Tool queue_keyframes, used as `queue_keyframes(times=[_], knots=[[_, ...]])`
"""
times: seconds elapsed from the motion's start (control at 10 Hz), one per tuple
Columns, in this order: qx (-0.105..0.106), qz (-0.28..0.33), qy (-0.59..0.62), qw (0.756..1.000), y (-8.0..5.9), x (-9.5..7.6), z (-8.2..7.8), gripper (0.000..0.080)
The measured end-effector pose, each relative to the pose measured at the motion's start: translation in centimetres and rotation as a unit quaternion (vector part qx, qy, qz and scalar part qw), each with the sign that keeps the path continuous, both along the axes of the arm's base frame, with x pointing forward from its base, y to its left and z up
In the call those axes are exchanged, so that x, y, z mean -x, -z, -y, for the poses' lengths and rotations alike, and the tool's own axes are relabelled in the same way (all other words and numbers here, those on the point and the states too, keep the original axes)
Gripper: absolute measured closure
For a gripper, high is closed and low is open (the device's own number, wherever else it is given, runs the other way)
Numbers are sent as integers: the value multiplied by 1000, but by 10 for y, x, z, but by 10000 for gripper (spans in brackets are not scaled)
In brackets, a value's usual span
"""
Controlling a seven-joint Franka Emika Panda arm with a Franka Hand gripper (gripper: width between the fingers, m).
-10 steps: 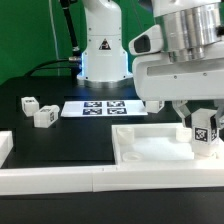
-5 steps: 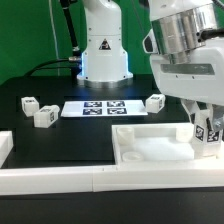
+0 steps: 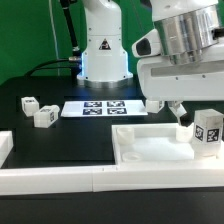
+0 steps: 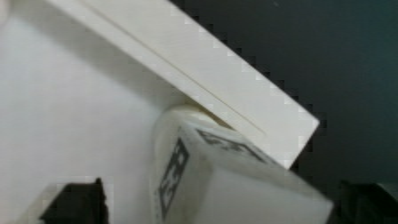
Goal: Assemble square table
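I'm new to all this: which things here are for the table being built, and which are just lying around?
For the job: panel; standing leg on it; two loose legs.
Just lying about: marker board; border bars.

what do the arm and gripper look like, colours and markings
The arm is glossy white with rounded shells, a black triangle mark on its base and a blue glow below. Black cables run behind. The gripper has a boxy white body under a silver-grey cylinder, and pale fingers with dark tips.
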State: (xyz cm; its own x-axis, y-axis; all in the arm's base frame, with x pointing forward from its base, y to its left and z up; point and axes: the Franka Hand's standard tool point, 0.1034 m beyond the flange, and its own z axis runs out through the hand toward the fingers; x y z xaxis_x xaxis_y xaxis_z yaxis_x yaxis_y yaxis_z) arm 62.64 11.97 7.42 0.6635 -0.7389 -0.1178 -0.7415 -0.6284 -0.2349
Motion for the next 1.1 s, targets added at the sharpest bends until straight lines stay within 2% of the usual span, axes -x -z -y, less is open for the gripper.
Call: queue_keyframes(times=[0.3,0.4,0.5,0.7,0.9,1.0,1.1], knots=[[18,27,-123,992,1,1,0,150],[51,39,-233,970,1,3,-7,150],[64,51,-290,953,-2,1,-7,150],[94,76,-453,883,-6,-1,-4,150],[100,92,-540,831,-1,-1,6,150],[106,102,-558,817,0,-3,8,150],[105,101,-557,817,0,-2,7,150]])
